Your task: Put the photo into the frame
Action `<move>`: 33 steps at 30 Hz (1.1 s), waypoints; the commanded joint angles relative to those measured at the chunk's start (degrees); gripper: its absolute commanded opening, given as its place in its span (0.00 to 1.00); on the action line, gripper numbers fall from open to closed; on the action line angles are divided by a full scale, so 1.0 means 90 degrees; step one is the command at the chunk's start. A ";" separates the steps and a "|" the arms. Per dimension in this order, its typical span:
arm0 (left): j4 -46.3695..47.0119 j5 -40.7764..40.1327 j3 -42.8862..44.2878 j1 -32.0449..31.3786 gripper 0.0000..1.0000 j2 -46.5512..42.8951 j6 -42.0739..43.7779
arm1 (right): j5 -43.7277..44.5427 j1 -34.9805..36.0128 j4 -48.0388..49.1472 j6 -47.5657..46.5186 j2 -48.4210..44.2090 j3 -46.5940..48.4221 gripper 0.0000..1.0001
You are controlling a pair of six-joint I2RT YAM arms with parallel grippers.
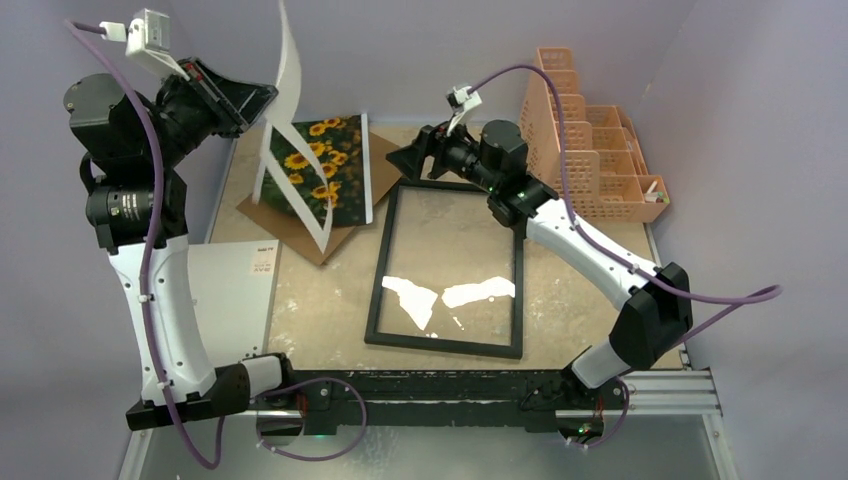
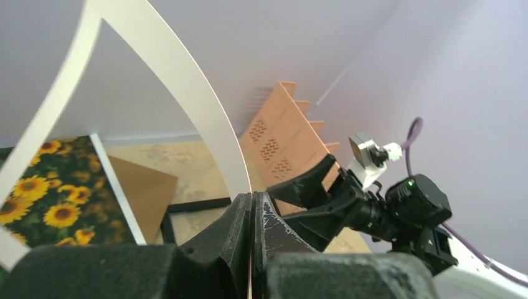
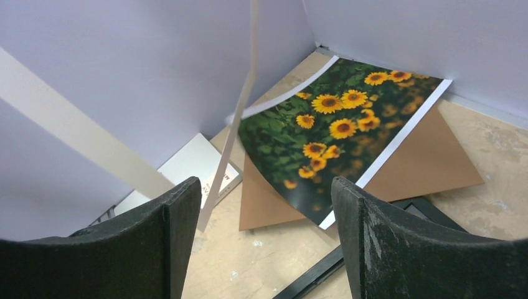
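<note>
Lavender walls, beige counter (image 1: 325,295), photo not yet in frame.

The photo (image 1: 345,165) lies face up on a brown board (image 1: 268,215) at the far left, just beside the far-left corner of the black frame (image 1: 379,280). The frame lies flat mid-counter with glare on its glass. The left end effector (image 2: 252,199) is pressed together on a white mat (image 1: 290,70), held up in the air over the photo. The right end effector (image 3: 266,187) is spread, empty, and points at the photo. Likely step: the right arm takes the mat's free side. For the photo, come in low at the edge hanging off the board, pinch only the white border, hold the mat clear and lay the print square to the frame corners. The print on the white sheet (image 1: 235,285) at left is too small to read, and no brands show.
</note>
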 commanded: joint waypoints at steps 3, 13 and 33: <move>0.0968 0.1145 -0.0245 -0.0232 0.00 0.0114 -0.0390 | 0.0343 0.0041 0.0415 -0.0060 -0.0255 0.0170 0.80; 0.2246 0.1484 -0.1265 -0.0354 0.00 0.0041 -0.1125 | 0.1384 0.0037 0.0436 -0.0075 -0.0769 -0.0106 0.85; 0.0195 -0.2176 -0.2532 -0.0354 0.33 0.0596 0.0396 | 0.2413 0.0040 -0.1302 -0.0419 -0.0037 0.0665 0.88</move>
